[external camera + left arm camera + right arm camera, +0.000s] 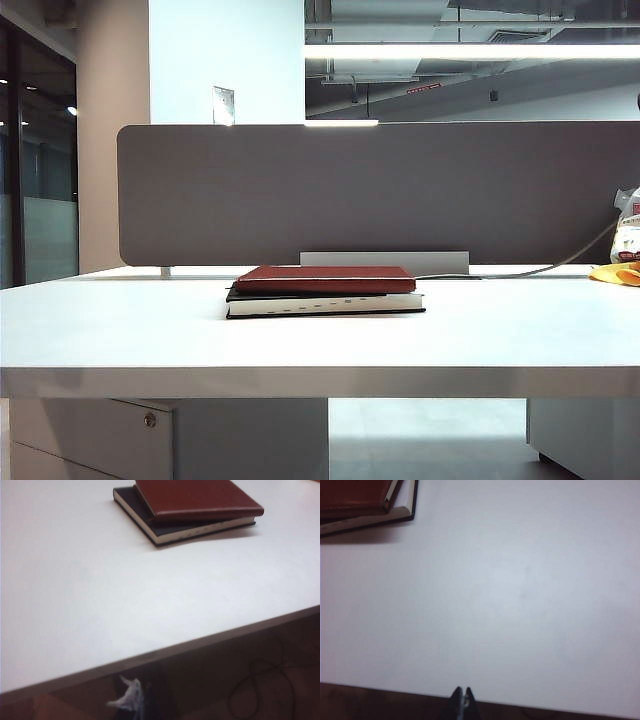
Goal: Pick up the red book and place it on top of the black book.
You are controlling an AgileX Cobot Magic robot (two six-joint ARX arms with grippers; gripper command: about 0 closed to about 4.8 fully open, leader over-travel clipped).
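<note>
I see the red book [326,278] lying flat on top of the black book [325,303], near the middle of the white table [120,330] — so I judge the placing done. It sits slightly askew on the black book, shifted toward the grey partition [380,190], which leaves a strip of black cover and the white page edge showing at the front. That offset looks harmless: most of the red cover is supported.

My right gripper [462,696] hangs near the table's front edge, well apart from the black book, its fingers pressed together on nothing. It carries no load, so I see no reason for it to be near the stack.

The left gripper's own wrist view looks across bare table toward the black book — its fingers are together on nothing.
</note>
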